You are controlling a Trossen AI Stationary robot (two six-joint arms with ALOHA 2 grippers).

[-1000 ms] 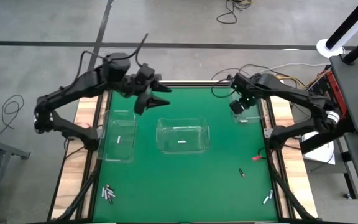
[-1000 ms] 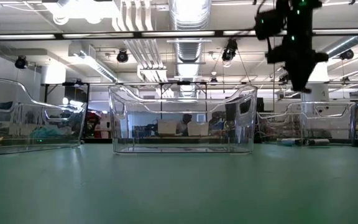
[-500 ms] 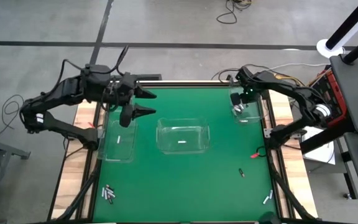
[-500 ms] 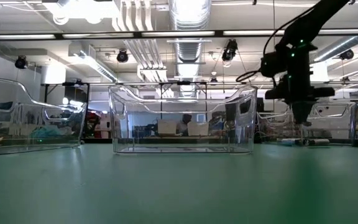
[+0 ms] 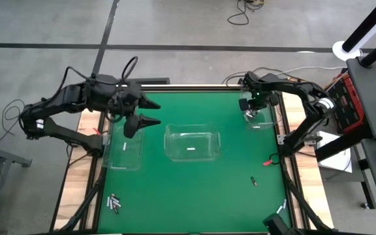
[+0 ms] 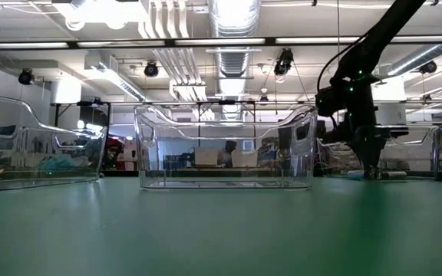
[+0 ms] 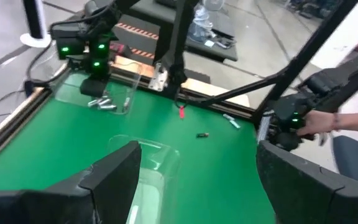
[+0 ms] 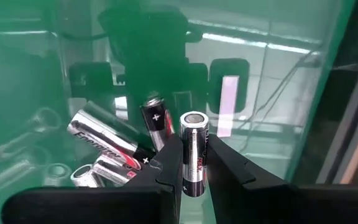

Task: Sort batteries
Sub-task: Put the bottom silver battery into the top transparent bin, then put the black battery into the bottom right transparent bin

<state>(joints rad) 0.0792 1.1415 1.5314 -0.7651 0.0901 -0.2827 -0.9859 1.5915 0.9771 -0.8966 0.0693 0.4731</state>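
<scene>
Gripping one battery (image 8: 194,152) upright between its two dark fingers (image 8: 166,177), the right gripper (image 5: 254,108) is lowered into the small clear bin (image 5: 256,122) at the far right corner of the green mat (image 5: 194,176). Several batteries already in that bin (image 8: 107,146) are seen lying just beneath the held cell. The step in hand is judged to be the drop: the fingers need only be parted, then the arm lifted straight up so the bin's walls are cleared. Little room is left inside; the bin stands close to the mat's edge and the table's wooden border.

The left gripper (image 5: 150,112) is held with fingers spread wide and empty, above the far end of the left bin (image 5: 124,145). A middle bin (image 5: 192,143) with one pale label strip stands between the arms. Loose batteries remain near the front: a cluster at the left corner (image 5: 114,203), one dark cell (image 5: 254,181), and two at the right front (image 5: 281,209), with open mat around them. A small red object (image 5: 269,164) lies near the right edge.
</scene>
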